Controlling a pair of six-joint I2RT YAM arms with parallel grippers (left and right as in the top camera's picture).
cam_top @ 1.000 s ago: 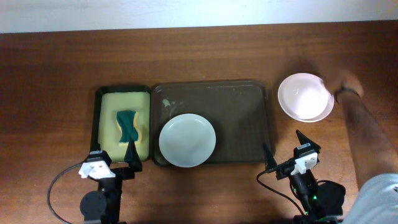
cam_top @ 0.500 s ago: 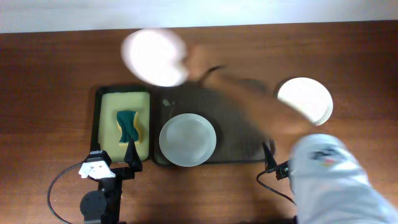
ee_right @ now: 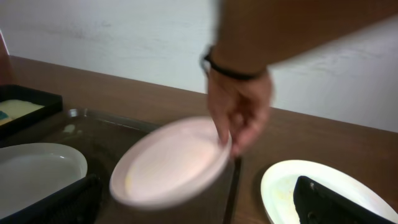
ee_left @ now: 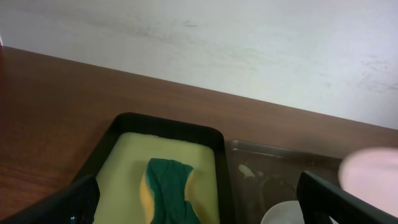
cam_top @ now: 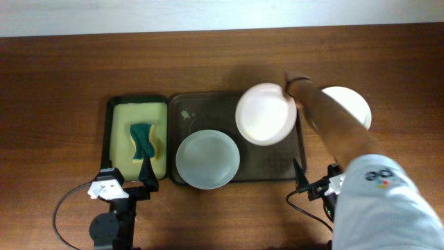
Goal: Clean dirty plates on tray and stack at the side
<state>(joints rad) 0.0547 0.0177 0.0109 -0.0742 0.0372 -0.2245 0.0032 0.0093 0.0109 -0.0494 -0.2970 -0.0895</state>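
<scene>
The dark tray (cam_top: 208,111) lies mid-table. A pale grey-blue plate (cam_top: 207,160) sits on its front left part. A person's hand (cam_top: 295,87) holds a white plate (cam_top: 263,114) over the tray's right part. It is blurred in the right wrist view (ee_right: 171,162). Another white plate (cam_top: 350,104) with yellow smears lies on the table right of the tray, partly under the arm. My left gripper (cam_top: 128,177) is open and empty in front of the sponge tray. My right gripper (cam_top: 316,182) is open and empty by the tray's front right corner.
A smaller black tray (cam_top: 109,132) with yellow-green lining holds a green sponge (cam_top: 142,139), left of the dark tray. The person's arm and white sleeve (cam_top: 374,201) cover the table's right front and part of my right arm. A pale wall runs along the far edge.
The person's hand has carried a white plate from behind the tray's left end to over its right part. One plate stays at the right. Both grippers have stayed still.
</scene>
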